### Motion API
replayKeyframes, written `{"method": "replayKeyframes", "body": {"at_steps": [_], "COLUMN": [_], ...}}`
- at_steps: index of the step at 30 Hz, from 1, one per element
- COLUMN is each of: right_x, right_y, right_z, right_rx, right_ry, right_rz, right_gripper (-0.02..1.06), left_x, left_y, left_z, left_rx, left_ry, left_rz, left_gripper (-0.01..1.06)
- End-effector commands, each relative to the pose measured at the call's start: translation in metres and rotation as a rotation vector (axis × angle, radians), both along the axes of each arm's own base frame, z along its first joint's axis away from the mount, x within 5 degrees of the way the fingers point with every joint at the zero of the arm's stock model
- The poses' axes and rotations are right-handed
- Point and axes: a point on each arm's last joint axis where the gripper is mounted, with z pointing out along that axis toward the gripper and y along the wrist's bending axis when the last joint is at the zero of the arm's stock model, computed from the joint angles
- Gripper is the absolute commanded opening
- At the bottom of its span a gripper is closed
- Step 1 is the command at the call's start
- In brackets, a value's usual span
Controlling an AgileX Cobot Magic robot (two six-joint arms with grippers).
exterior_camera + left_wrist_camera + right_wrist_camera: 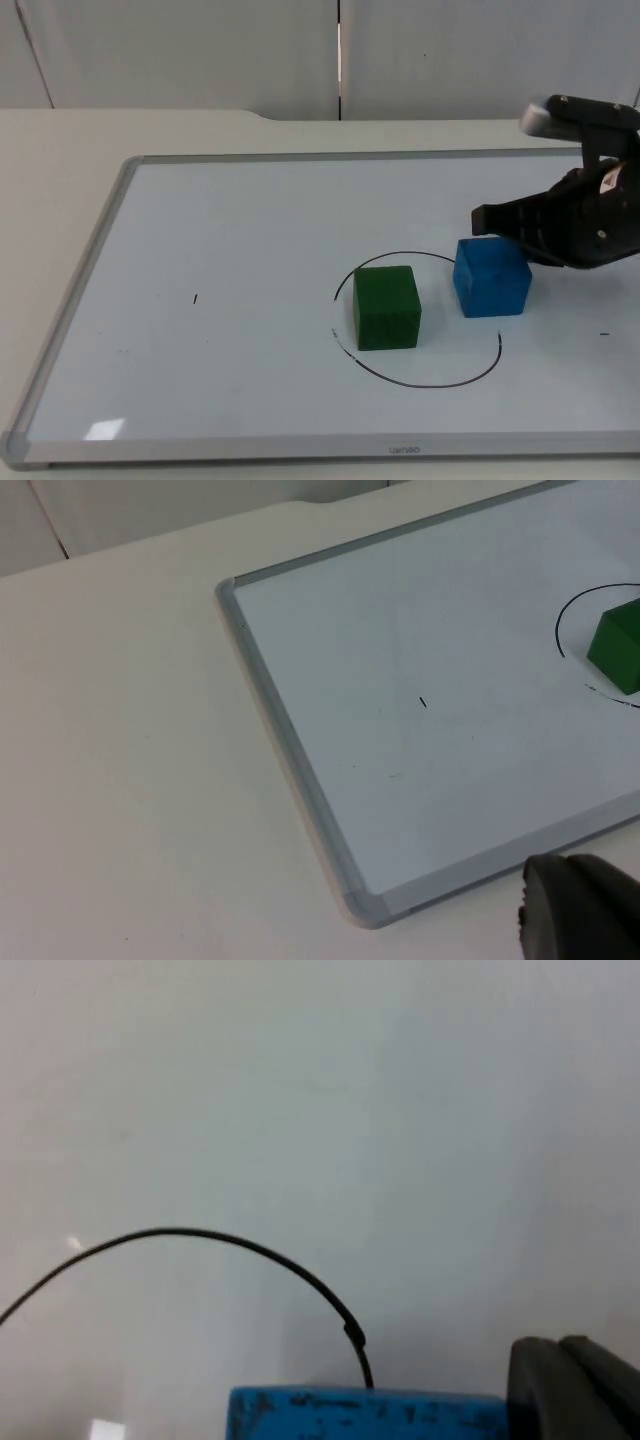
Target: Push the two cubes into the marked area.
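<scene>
Top view: green cube (386, 307) sits inside the drawn circle (425, 384), near its left edge. Blue cube (491, 277) straddles the circle's right side, partly in, partly out, w/ a gap betw. the two cubes. Both rest on the whiteboard (220, 300), which lies on the counter (50, 190). Right tool (483, 220) is just behind and to the right of the blue cube, very close or touching; you can't tell from here whether it's released or clenched.

Left wrist view: left tool (580, 910) hangs off the whiteboard's near corner, well apart from the green cube (620, 645); that arm waits. Its state can't be told either.

Right wrist view: blue cube's top edge (370, 1412) right at the tool, circle line (220, 1240) arcing beyond it.

Handling, as a guess: the cubes look rigid, light, flat-faced; the board looks slick, so they'll likely slide easily and may spin if you hit off-centre. No grasp needed: press flat on the middle of the blue cube's outer face, low down, and push slowly toward the circle's middle, stopping short of the green one.
</scene>
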Motion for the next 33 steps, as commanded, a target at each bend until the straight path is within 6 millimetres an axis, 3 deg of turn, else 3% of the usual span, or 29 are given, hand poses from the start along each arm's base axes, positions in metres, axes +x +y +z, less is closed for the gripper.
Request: {"method": "replayKeyframes", "body": {"at_steps": [1, 21, 33], "right_x": [0.001, -0.004, -0.011], "right_y": [0.002, 0.003, 0.022], "right_z": [0.001, -0.002, -0.001], "right_rx": [-0.002, -0.033, -0.067], "right_ry": [-0.029, 0.022, -0.01], "right_rz": [0.013, 0.045, 0.15], "right_gripper": [0.0, 0.0, 0.0], "left_x": [0.0, 0.0, 0.0], "left_y": [0.0, 0.0, 0.0], "left_z": [0.0, 0.0, 0.0], "left_rx": [-0.003, -0.003, -0.003], "left_ry": [-0.01, -0.01, -0.01], "left_rz": [0.005, 0.005, 0.005], "left_gripper": [0.0, 0.0, 0.0]}}
